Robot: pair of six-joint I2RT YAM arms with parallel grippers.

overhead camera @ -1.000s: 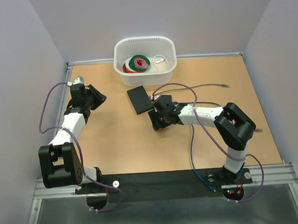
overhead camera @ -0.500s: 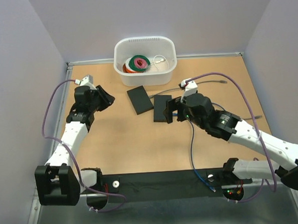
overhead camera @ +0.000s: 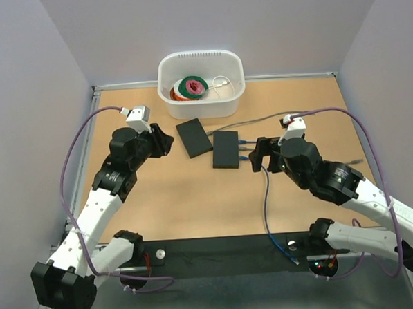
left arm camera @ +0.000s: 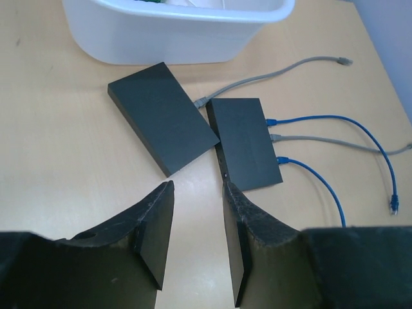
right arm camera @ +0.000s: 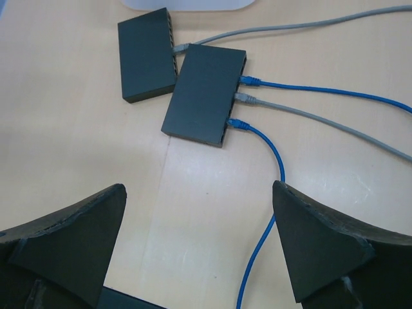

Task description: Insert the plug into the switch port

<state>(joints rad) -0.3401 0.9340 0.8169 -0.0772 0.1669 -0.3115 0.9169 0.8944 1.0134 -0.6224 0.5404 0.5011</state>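
Right gripper wide open, holds nothing. Left gripper half open, empty. Blue plug looks pushed into switch, middle of bench toward far edge. Lift straight up, don't snag blue cable.

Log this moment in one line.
left gripper open, empty | right gripper open, empty | right-hand black rectangular switch: two blue cables, one grey cable plugged
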